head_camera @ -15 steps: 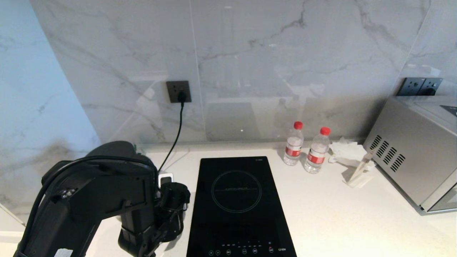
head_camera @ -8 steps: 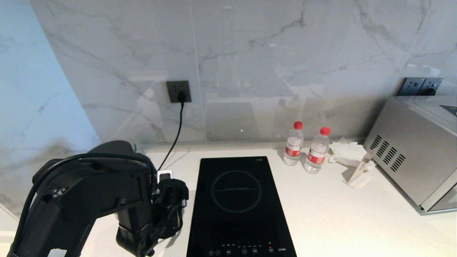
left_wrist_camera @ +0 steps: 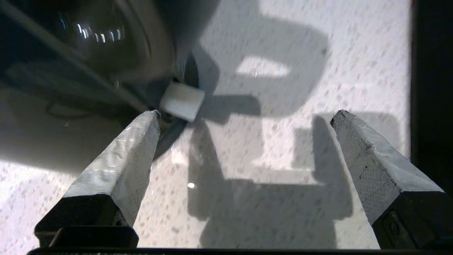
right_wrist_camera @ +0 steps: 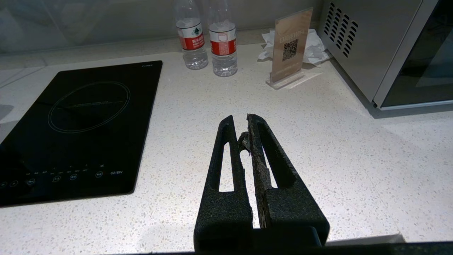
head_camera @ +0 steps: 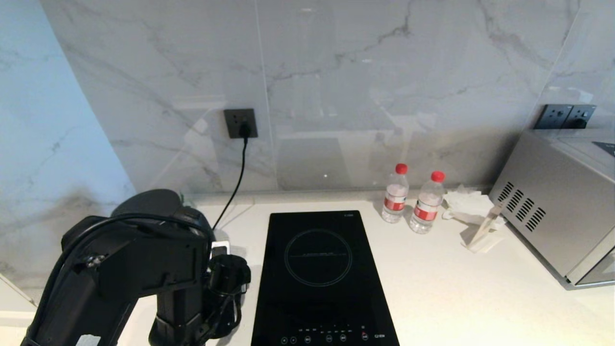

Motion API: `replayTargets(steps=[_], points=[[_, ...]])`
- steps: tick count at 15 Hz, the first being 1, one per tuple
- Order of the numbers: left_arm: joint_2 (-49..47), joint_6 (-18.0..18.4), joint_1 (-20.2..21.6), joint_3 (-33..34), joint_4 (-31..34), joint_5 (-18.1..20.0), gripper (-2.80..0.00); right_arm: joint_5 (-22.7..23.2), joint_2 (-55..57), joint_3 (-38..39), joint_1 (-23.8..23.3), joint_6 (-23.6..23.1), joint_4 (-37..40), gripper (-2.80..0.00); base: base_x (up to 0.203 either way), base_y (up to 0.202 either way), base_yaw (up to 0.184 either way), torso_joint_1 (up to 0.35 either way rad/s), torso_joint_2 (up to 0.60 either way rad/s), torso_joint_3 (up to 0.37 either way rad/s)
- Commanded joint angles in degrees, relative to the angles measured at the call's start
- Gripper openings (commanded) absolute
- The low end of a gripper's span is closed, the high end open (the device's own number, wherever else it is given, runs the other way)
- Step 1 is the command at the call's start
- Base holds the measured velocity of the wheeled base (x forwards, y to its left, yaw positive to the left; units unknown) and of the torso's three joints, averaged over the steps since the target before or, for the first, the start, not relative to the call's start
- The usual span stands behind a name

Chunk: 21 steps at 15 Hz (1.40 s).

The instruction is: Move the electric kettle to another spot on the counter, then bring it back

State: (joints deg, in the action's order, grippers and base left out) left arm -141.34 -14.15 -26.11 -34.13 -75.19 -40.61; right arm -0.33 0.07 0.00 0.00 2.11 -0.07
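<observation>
Far left on the counter (head_camera: 456,288), by the wall corner, left arm bulk hides most of the electric kettle (left_wrist_camera: 88,46); only its dark rounded body shows in left wrist view, sitting on speckled stone next to a small white block (left_wrist_camera: 182,101). Left gripper (left_wrist_camera: 244,117) tilts slightly down toward the counter, fingers spread wide, nothing between them, one fingertip (left_wrist_camera: 148,118) right at the kettle's base edge, other near the induction hob (head_camera: 319,278) edge. Narrow strip of counter between kettle and hob. Power cord (head_camera: 238,178) runs from wall socket (head_camera: 239,123) down behind the arm. Right of hob: broad bare counter, two water bottles (head_camera: 411,199) and a sign stand (right_wrist_camera: 288,49) near back wall, microwave (head_camera: 559,202) far right. Right gripper (right_wrist_camera: 246,120) hovers level above the open counter, fingers pressed together, empty.
</observation>
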Motion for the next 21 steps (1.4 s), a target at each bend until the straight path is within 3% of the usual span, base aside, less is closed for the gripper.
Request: replayTargets(steps=[1, 6, 10, 21], points=[[-0.9, -0.2, -0.5, 0.5, -0.6, -0.2, 0.00, 0.0, 0.0, 0.0, 0.0, 0.0, 0.0, -2.80, 0.000, 0.000, 0.000, 0.000, 0.00, 0.000], [-1.1, 0.1, 0.5, -1.1, -0.7, -0.3, 0.00, 0.0, 0.0, 0.0, 0.0, 0.0, 0.0, -2.80, 0.000, 0.000, 0.000, 0.000, 0.00, 0.000], [-0.5, 0.8, 0.4, -1.6, -4.5, -0.2, 0.00, 0.0, 0.0, 0.0, 0.0, 0.0, 0.0, -2.80, 0.000, 0.000, 0.000, 0.000, 0.00, 0.000], [1.5, 0.8, 0.4, -2.0, -4.6, 0.4, 0.00, 0.0, 0.0, 0.0, 0.0, 0.0, 0.0, -2.80, 0.000, 0.000, 0.000, 0.000, 0.00, 0.000]])
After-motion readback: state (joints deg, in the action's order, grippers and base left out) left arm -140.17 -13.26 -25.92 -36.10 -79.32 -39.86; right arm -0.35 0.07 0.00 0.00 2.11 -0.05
